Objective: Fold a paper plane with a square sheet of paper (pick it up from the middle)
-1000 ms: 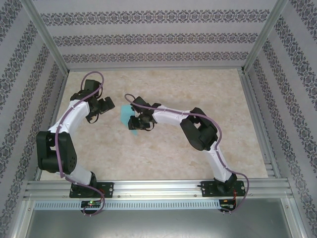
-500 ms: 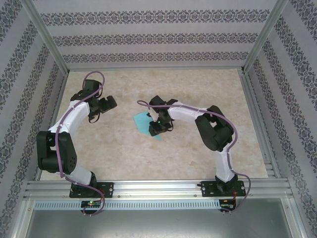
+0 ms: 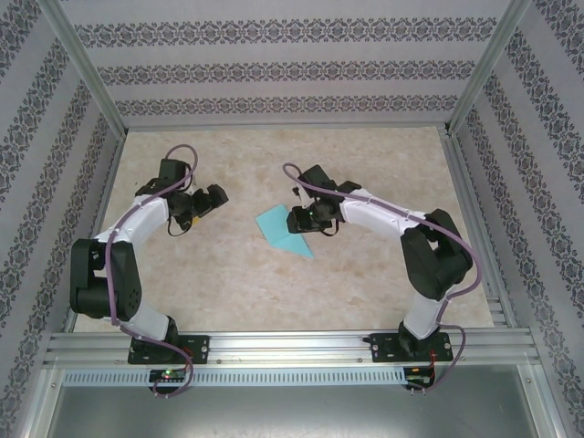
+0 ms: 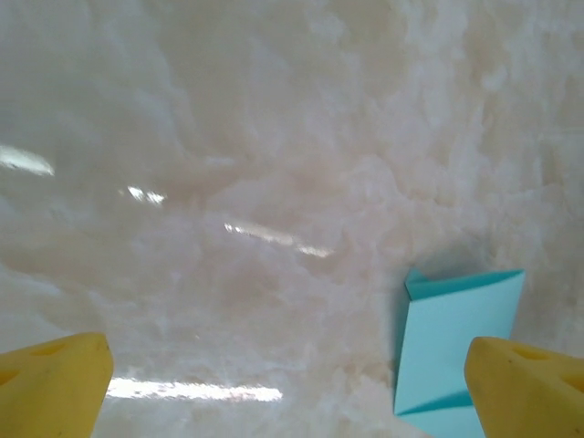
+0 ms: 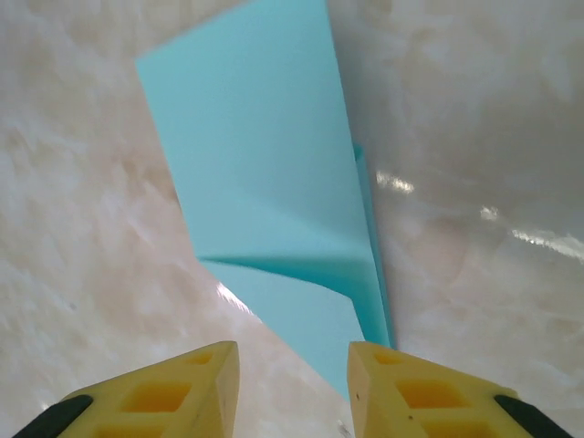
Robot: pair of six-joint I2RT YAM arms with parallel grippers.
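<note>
Marbled beige tabletop (image 3: 365, 274), floral-striped wallpaper walls (image 3: 274, 68), aluminium frame rails (image 3: 292, 345)

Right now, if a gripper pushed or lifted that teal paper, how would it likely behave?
The paper looks thin, so it would probably flop if lifted by one edge. Its folded layers sit loosely and may spring apart. On the glossy table it would likely slide at a light push.
</note>
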